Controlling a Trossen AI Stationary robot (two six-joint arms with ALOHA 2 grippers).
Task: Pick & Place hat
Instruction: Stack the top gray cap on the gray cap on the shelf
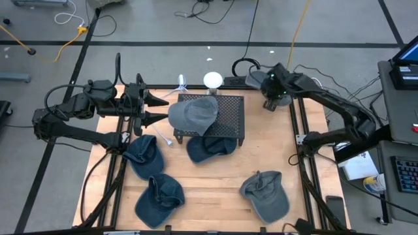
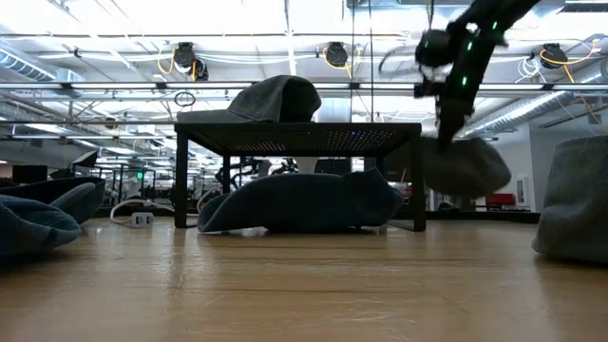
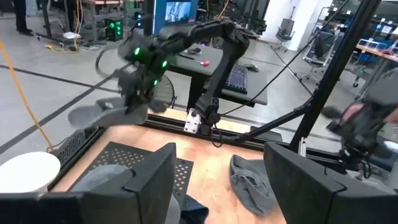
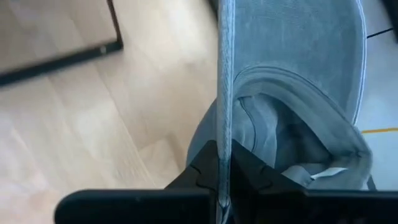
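**Grey cap pinched by its brim at the desk's far right corner**

Pinched between the right gripper (image 4: 222, 180) jaws is the thin brim of a light grey fabric cap (image 4: 292, 93), seen edge-on in the right wrist view, its crown hanging open behind the brim. From above, that gripper sits at the far right corner of the light wooden desk (image 1: 222, 183), just past the black perforated metal stand (image 1: 228, 114). At table height the held cap (image 2: 465, 166) hangs clear of the wood, beside the stand's right leg.

A second grey cap (image 1: 194, 112) rests on top of the stand, overhanging its left edge. A dark blue denim cap (image 1: 210, 147) lies beneath the stand. Two more blue denim caps (image 1: 145, 155) (image 1: 160, 199) lie on the desk's left half, and another grey cap (image 1: 266, 194) lies near the right front.

The left gripper (image 1: 159, 109) hovers just left of the stand, jaws open and holding nothing.
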